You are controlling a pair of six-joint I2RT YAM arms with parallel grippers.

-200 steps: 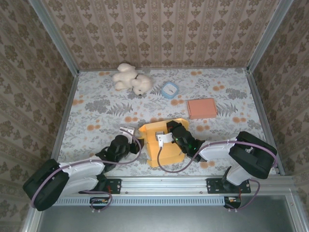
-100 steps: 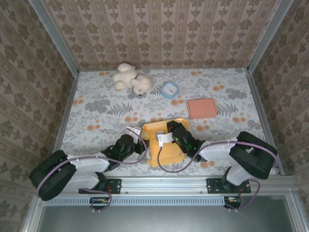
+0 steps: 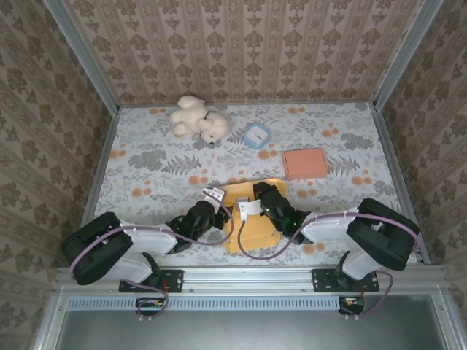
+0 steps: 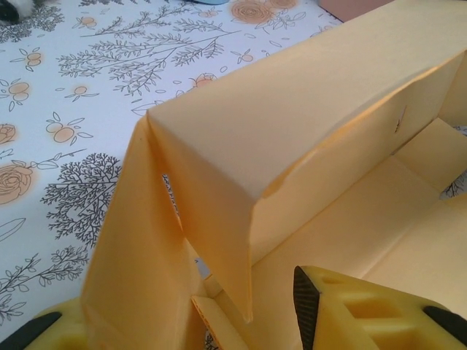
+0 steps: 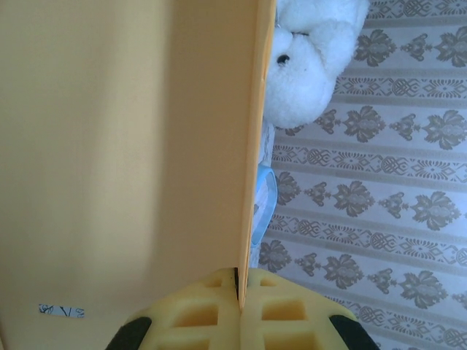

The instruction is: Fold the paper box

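Pinching the paper box (image 3: pixel 252 230) wall, right end effector (image 5: pixel 239 306) clamped; left end effector (image 4: pixel 171 315) spread astride a flap.

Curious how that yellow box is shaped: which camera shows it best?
Left wrist: the yellow box shows its raised flaps and inside up close. Top external has it small, from above; right wrist, one flat panel.

Soft, even light from above makes the tabletop (image 3: pixel 146 168) bright, with only faint shadows around the box (image 3: pixel 252 233). In the right wrist view the box's near wall is blurred and shaded; the wallpaper (image 5: pixel 379 182) beyond it is sharper.
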